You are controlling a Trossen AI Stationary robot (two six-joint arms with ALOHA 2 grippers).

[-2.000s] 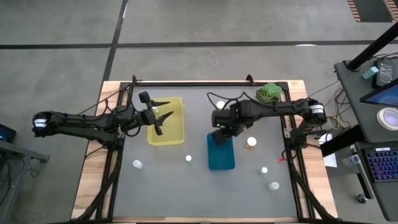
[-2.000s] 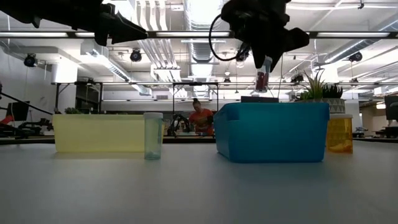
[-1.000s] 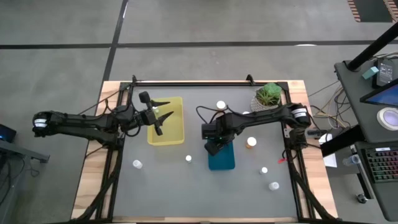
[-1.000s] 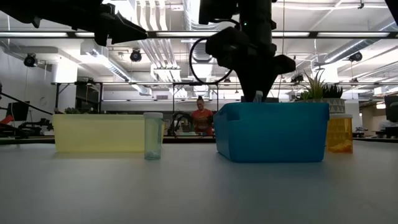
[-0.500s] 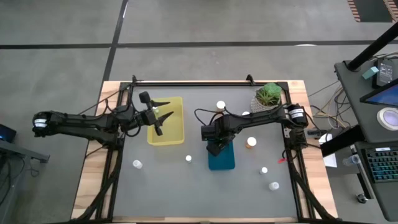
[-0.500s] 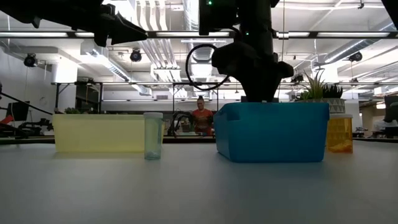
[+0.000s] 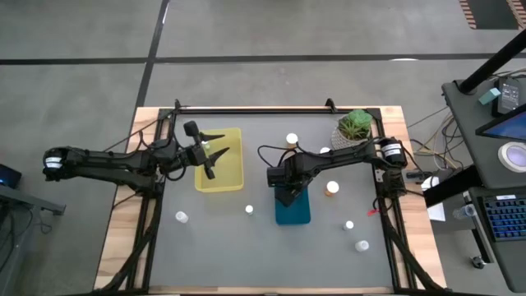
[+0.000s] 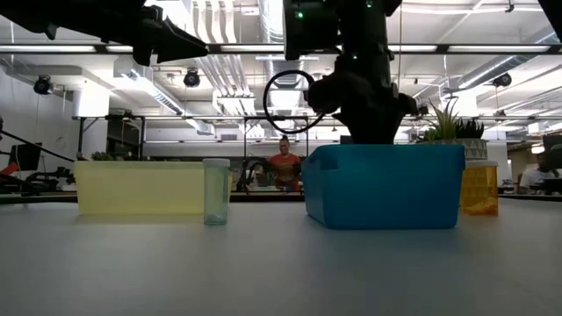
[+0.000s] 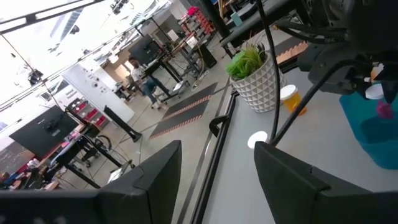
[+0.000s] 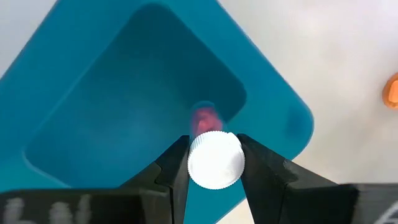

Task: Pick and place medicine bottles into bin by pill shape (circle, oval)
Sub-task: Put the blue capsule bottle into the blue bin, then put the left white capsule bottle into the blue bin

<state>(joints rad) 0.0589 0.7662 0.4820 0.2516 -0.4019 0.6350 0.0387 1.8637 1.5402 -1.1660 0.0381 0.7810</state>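
Table [image 7: 214, 247] is dark gray on top, with light wood along its sides, and it stands on a gray floor. The low view looks past it into a big workroom with bright ceiling lights, desks and a person [image 8: 283, 164] far back.

The blue bin [image 7: 292, 207] sits near the middle of the table and the yellow bin [image 7: 220, 159] sits to its left, well apart. A green plant [image 7: 355, 125] in a white pot stands at the far right corner. The front part of the table has lots of bare space, with only a few small bottles spread out on it.

The right gripper [image 10: 214, 163] is over the blue bin, near its far end. Its two fingers are clamped on a medicine bottle [image 10: 215, 159] with a white cap. Both wrist views show this bottle, with something pink inside it, hanging above the bin's empty floor. In the low view the bin's wall hides it.

The left gripper [image 7: 215, 153] hangs above the yellow bin with its fingers spread apart and nothing between them.

Other bottles stand on the table: an orange bottle [image 7: 331, 188] just right of the blue bin, a clear bottle [image 8: 215, 190] near the front that the low view shows up close, and a white-capped one [image 7: 292, 139] at the back.
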